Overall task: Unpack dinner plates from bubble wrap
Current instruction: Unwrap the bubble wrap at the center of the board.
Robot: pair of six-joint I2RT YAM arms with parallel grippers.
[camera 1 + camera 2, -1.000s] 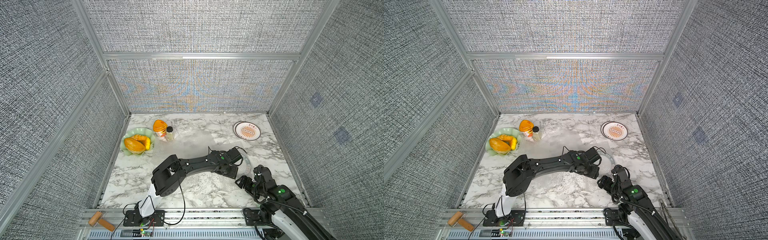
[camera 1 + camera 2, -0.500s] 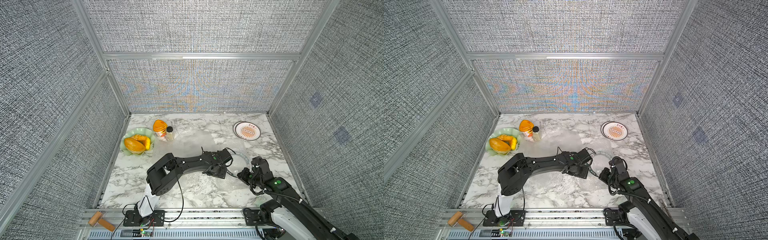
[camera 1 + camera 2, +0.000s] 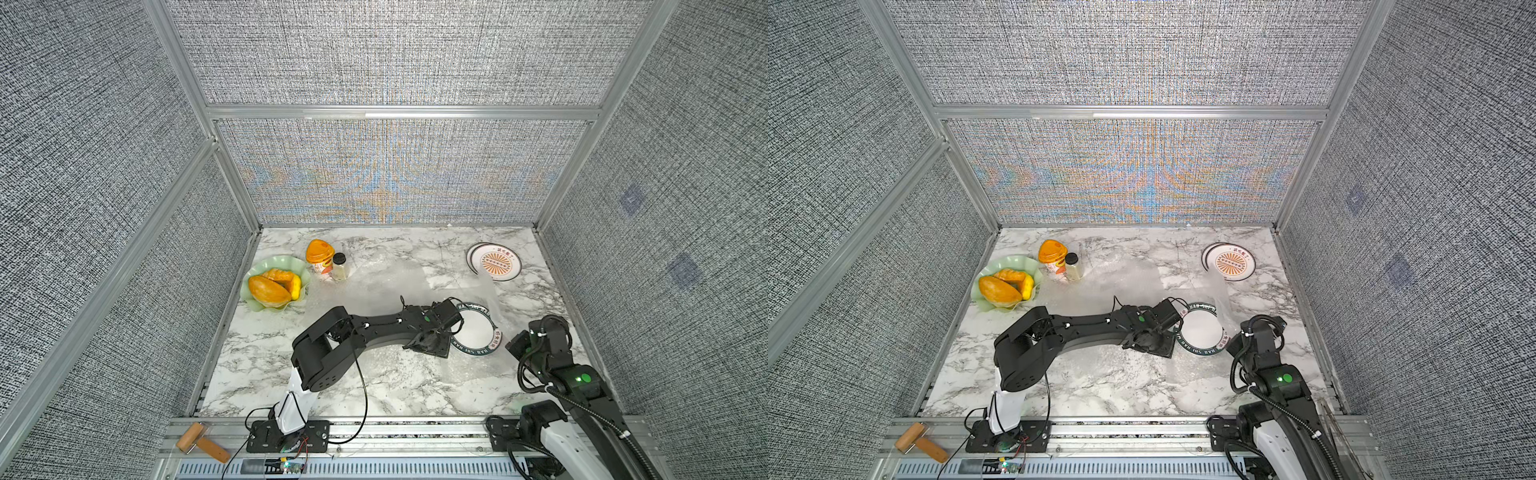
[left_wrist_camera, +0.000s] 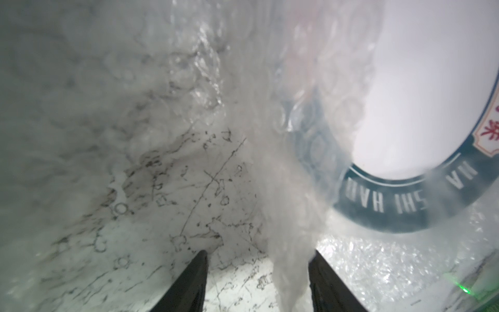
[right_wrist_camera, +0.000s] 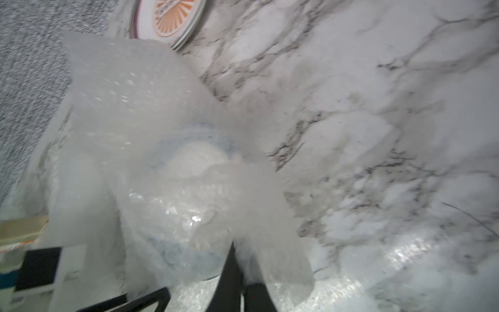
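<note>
Only the left wrist view shows my left gripper (image 4: 258,255) with jaws apart, a strip of wrap (image 4: 289,243) running between the fingers (image 4: 189,283), brushing one and gripped by neither; it also reads the letters on the lettered plate (image 4: 405,108). Only the right wrist view shows my right gripper (image 5: 239,251) pinched tight on a bunched fold of wrap, which drapes over that plate, its band dim through the plastic. Both top views hide my fingertips but lay out the table (image 3: 374,395): lettered plate at 3 o'clock, lying on wrap, left gripper at its 9 o'clock edge, right gripper at its 4 o'clock edge, a lifted fold rising from its 1 o'clock edge. Two sunburst plates (image 3: 494,262), stacked and bare, sit at 2 o'clock. A second sheet (image 3: 386,274) lies flat toward 12 o'clock. At 10 o'clock a green dish (image 3: 257,270) holds orange food (image 3: 268,289); at 11 o'clock an orange-lidded cup (image 3: 320,254) and a dark-capped bottle (image 3: 339,268) of pale contents stand side by side.
</note>
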